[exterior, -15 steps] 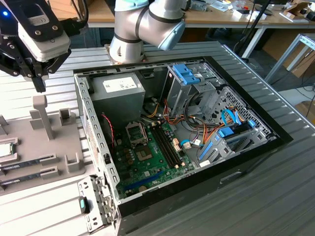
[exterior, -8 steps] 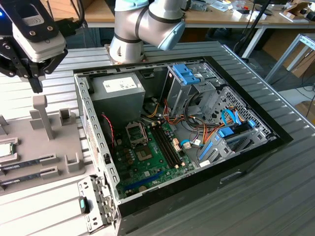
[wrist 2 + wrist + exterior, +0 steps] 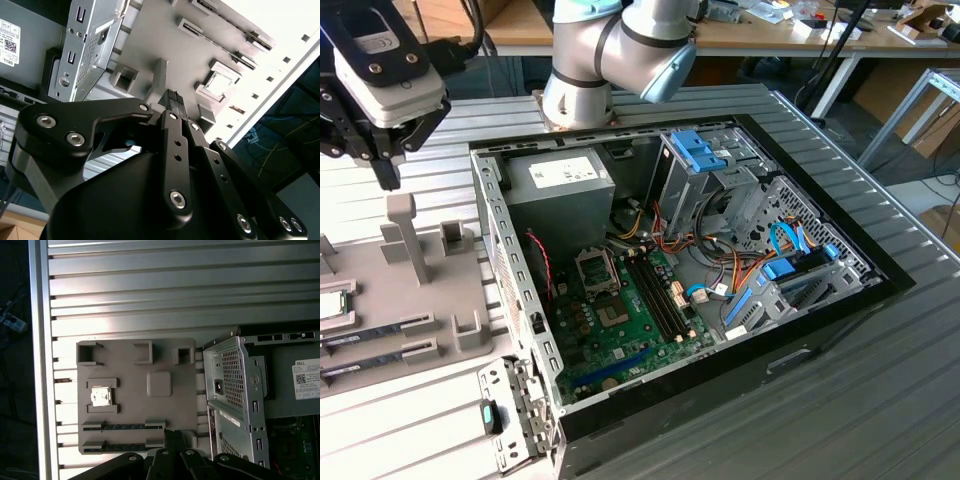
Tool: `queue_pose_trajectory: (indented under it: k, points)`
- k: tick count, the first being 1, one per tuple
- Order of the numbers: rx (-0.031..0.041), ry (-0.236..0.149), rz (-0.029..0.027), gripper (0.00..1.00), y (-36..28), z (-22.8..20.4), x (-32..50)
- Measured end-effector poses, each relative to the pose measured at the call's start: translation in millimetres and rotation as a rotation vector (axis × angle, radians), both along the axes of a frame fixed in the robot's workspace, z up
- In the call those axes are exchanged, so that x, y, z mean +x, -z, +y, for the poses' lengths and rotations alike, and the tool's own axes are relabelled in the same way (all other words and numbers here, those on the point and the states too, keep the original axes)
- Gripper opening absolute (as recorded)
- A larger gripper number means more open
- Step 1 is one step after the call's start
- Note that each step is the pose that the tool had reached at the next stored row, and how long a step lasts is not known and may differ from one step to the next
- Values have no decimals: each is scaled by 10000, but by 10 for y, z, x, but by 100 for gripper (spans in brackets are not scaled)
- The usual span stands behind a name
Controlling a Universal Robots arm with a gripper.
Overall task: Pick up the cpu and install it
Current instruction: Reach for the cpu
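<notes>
Gripper (image 3: 172, 97): clenched, fingertips together with nothing between them; it hangs above the grey parts tray (image 3: 135, 365), touching none of the parts.
Cpu (image 3: 100, 396): lies flat in a square pocket near the parts tray's edge farthest from the computer case (image 3: 510, 260), well apart from the gripper.
Memory sticks (image 3: 125, 427): sit in two slots along the adjoining tray edge, near the cpu.
Socket (image 3: 595, 268): on the motherboard (image 3: 620, 330) in the case's corner by the power supply; probably open, though I cannot be sure.
Risk at the pocket: closed fingers would likely strike the cpu's top, and the pocket walls leave little room, so an off-centre grip could tilt the chip.
Risk at the socket: a tilted cpu could bend contacts, and the red wire (image 3: 545, 265) and the case wall crowd the way in.
</notes>
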State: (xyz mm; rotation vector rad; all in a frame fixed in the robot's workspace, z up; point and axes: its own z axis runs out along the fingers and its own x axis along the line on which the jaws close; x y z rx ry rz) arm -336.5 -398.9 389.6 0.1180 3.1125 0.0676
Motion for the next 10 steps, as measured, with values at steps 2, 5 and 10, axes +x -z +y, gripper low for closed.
queue_pose_trajectory:
  k: [2, 5, 10]
  points:
    - [0, 0, 0, 11, 1, 0, -18]
    - [0, 0, 0, 11, 3, 0, -47]
    - [0, 0, 0, 11, 6, 0, -94]
